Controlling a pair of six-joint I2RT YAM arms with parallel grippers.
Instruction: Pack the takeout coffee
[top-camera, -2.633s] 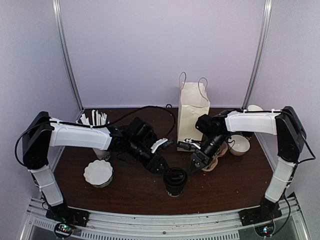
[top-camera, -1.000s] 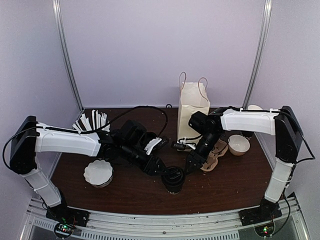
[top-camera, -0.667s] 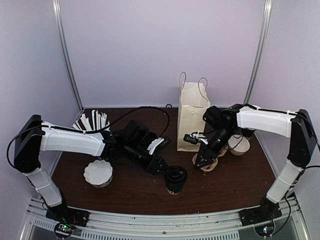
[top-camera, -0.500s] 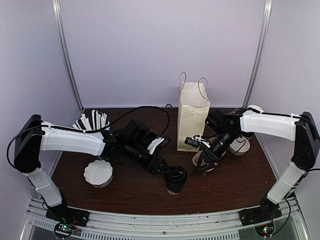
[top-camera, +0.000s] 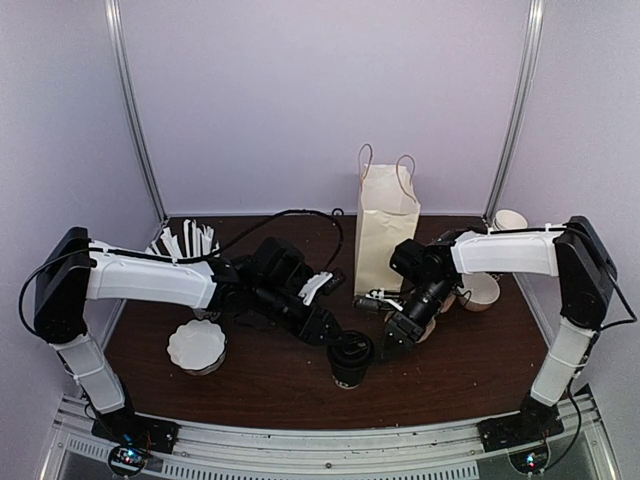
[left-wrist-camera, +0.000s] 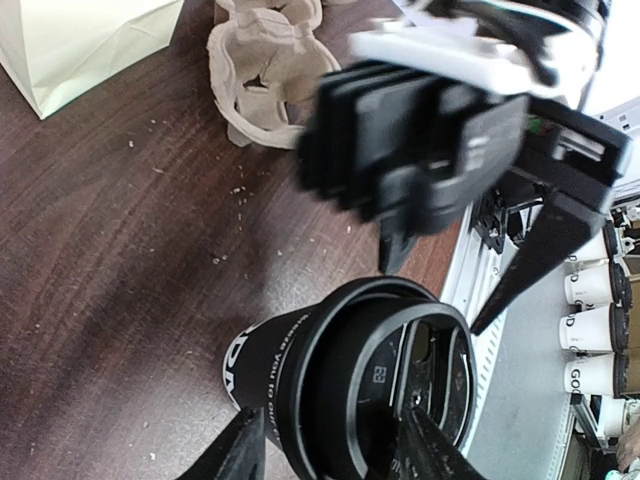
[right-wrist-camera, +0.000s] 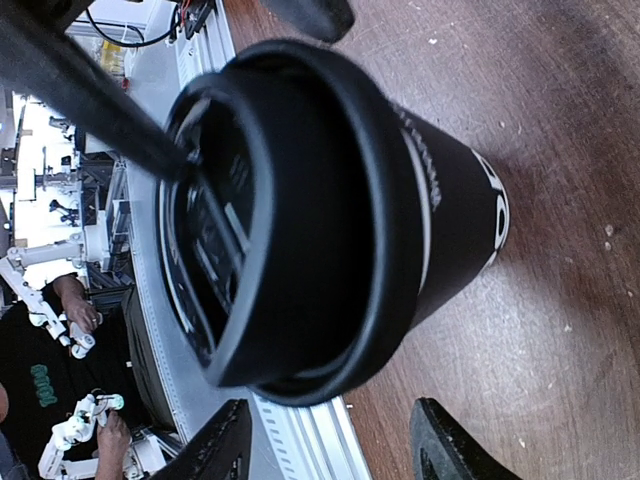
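Note:
The takeout coffee (top-camera: 350, 357), a small dark cup with a black domed lid, stands upright near the table's front middle. My left gripper (top-camera: 327, 331) is open just left of its lid. In the left wrist view the cup (left-wrist-camera: 300, 375) sits between and just beyond that gripper's (left-wrist-camera: 330, 452) fingertips. My right gripper (top-camera: 391, 338) is open just right of the cup. In the right wrist view the cup (right-wrist-camera: 330, 200) fills the space ahead of this gripper (right-wrist-camera: 335, 445). The paper bag (top-camera: 384, 228) stands upright behind.
A cardboard cup carrier (left-wrist-camera: 265, 60) lies by the bag's foot, under my right arm. White fluted bowls (top-camera: 197, 345) are stacked at front left. A cup of straws (top-camera: 190, 240) stands at back left. White cups (top-camera: 480, 290) stand at right.
My right gripper swung away to the right, then came back to the cup's right side. My left gripper stayed by the cup's left side. The cup stayed upright.

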